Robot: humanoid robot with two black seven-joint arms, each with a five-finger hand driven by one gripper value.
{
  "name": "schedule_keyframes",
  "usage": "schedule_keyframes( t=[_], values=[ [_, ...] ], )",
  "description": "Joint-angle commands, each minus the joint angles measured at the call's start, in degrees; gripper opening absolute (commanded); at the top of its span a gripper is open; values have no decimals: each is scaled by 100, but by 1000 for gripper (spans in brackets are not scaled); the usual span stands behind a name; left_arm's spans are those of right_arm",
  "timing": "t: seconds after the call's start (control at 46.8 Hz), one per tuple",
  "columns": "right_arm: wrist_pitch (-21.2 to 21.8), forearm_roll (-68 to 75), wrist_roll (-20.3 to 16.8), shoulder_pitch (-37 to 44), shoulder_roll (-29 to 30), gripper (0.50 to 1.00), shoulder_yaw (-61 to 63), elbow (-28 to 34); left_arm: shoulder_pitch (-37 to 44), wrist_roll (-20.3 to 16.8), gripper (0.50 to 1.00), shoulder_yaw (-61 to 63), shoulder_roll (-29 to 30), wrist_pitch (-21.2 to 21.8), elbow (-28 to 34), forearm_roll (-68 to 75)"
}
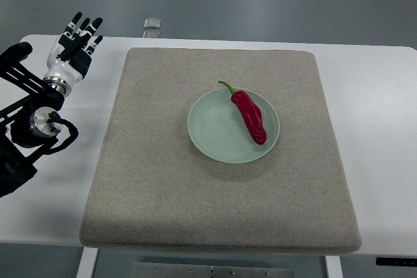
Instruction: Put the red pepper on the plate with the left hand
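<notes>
Left robot hand (78, 42) is parked way over at the top-left, above the bare white table (371, 128), well apart from everything else. Arm comes in from the left edge w/ black linkages and a silver wrist joint, forearm angled up and away from the cam. Fingers are straight and spread slightly apart, pointing toward the far edge of the table, black tips w/ white segments, not holding anything. Right arm isn't visible at all. Red pepper (250, 116) is lying on the pale green plate (212, 131), on its right half, green stem pointing up-left toward the rim, tip aimed down-right. Plate sits roughly mid of the grey-beige mat (156, 180), which covers most of the table. Small metal bracket thing (152, 26) just past the far table edge. Can't read any labels or writing anywhere.
</notes>
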Motion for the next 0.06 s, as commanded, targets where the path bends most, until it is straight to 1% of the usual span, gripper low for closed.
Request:
schedule_keyframes(
  t=[0.0, 0.043],
  values=[
    [-21, 34, 6, 58, 0, 928, 16, 0, -1, -5, 999, 0, -1, 4, 0, 0],
    [-21, 34, 6, 111, 0, 928, 8, 0, -1, -5, 999, 0, -1, 4, 0, 0]
  ],
)
